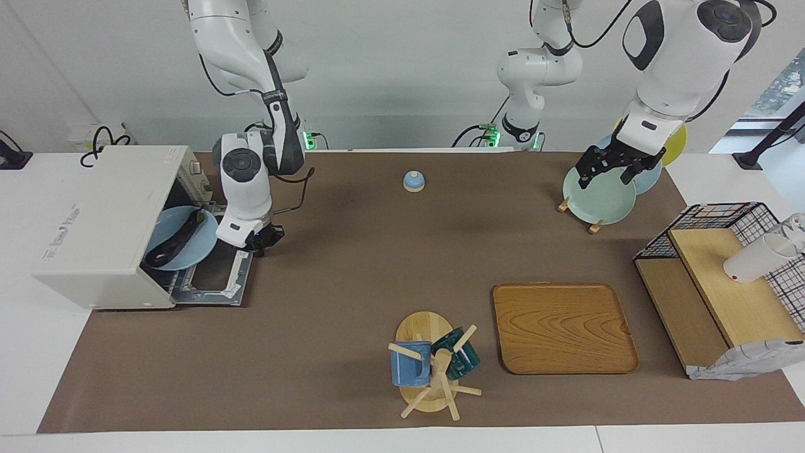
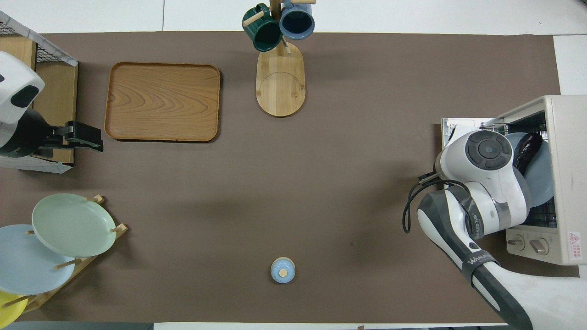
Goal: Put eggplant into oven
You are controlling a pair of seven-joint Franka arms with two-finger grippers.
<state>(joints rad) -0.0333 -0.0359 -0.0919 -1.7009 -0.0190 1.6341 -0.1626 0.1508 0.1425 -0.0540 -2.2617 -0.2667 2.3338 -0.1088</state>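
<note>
The oven (image 1: pixel 104 233) stands at nine o'clock on the table, door down. Inside, the eggplant (image 1: pixel 178 240) lies on a blue plate (image 1: pixel 165 234). The right gripper (image 1: pixel 260 241), pressed together, is low at the door's outer edge. At two o'clock the left gripper (image 1: pixel 615 165) waits, spread, beside the plate rack (image 1: pixel 578 214).

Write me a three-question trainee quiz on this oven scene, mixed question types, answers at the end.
1. True or false: the eggplant lies on a blue plate in the open oven.
2. Multiple choice: the right tool is
A) shut, at the oven door's outer edge
B) shut on the eggplant
C) open, over the wooden tray
3. Fill in: the left tool, open and holding nothing, hangs beside the ___ of plates.

Key: 1 true; 2 A; 3 rack.
</note>
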